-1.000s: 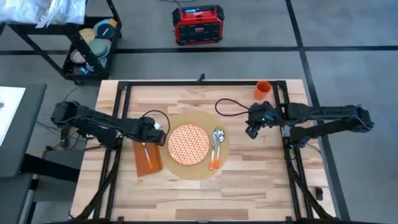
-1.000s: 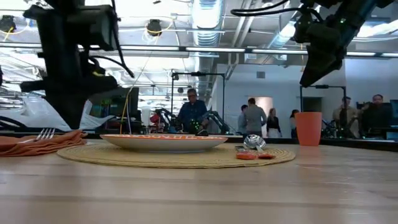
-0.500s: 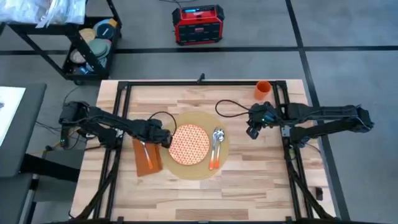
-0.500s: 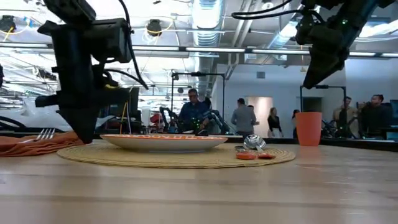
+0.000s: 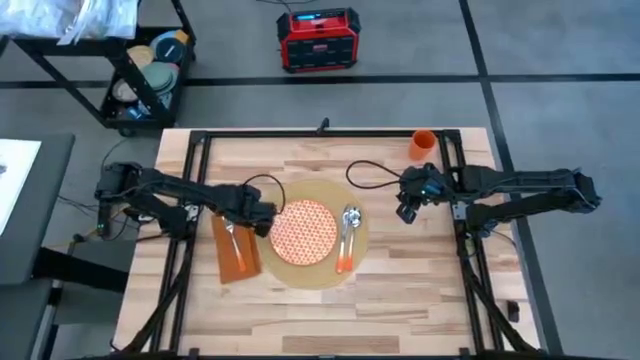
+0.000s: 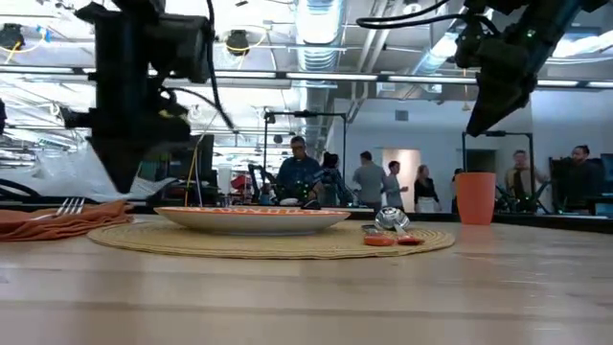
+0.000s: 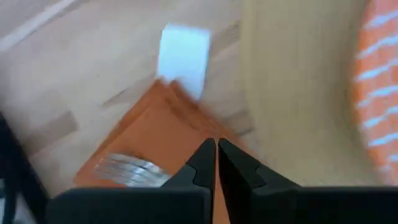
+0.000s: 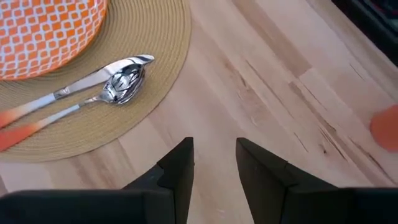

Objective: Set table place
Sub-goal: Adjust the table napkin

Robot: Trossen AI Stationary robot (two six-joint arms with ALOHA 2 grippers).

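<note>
On the light-wood bench (image 5: 400, 280), starting at the 9 o'clock side, the rust-orange napkin (image 5: 237, 252) lies flat with a fork (image 5: 234, 240) resting on it, just beside the left rim of the woven placemat (image 5: 318, 272). The left end effector (image 5: 262, 214) hovers over the napkin's far corner, at the placemat's 9 o'clock edge; in the left wrist view its fingers (image 7: 203, 163) are pressed together with nothing between them.

At the bench's centre, the orange-patterned plate (image 5: 303, 230) sits on the placemat. At the plate's 3 o'clock, still on the placemat, lie a knife (image 8: 74, 84) and a spoon (image 8: 118, 82) with orange handles, touching or nearly touching each other.

Further toward 3 o'clock, well apart from the placemat, the right end effector (image 5: 407, 208) hangs above bare wood; its fingers (image 8: 177, 168) are spread and hold nothing. The small orange cup (image 5: 422, 146) stands upright near the bench's 1 o'clock corner, away from the rest of the place setting.
</note>
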